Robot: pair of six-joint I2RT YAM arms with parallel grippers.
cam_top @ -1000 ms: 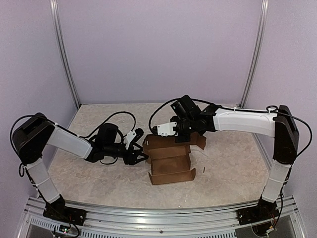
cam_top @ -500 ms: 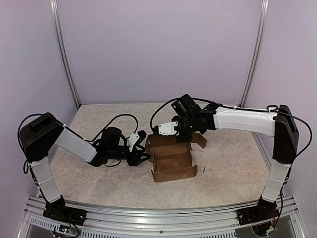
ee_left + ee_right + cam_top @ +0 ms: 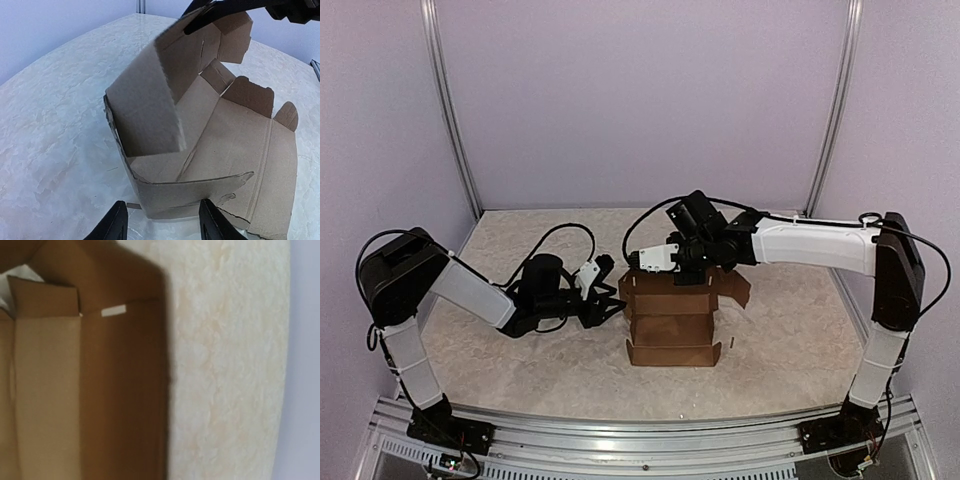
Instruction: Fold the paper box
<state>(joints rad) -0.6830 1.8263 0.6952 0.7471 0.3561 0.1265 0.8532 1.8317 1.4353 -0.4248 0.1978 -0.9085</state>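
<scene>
Left gripper (image 3: 609, 308) has its fingers (image 3: 118, 224) apart. The paper box (image 3: 670, 322), half folded on the table (image 3: 520, 372), is just ahead of them, its near wall in line with the gap and not clamped. Right gripper (image 3: 640, 266) has its fingers together at the top edge of the box's raised far panel, box body below them. They pinch it.

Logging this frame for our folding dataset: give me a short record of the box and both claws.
paper box: centre of the table, partly folded, low walls up
far flap: lifted, leaning over the box
right claw: shut on the far flap's top edge
left claw: open, at the box's left side, not gripping
</scene>
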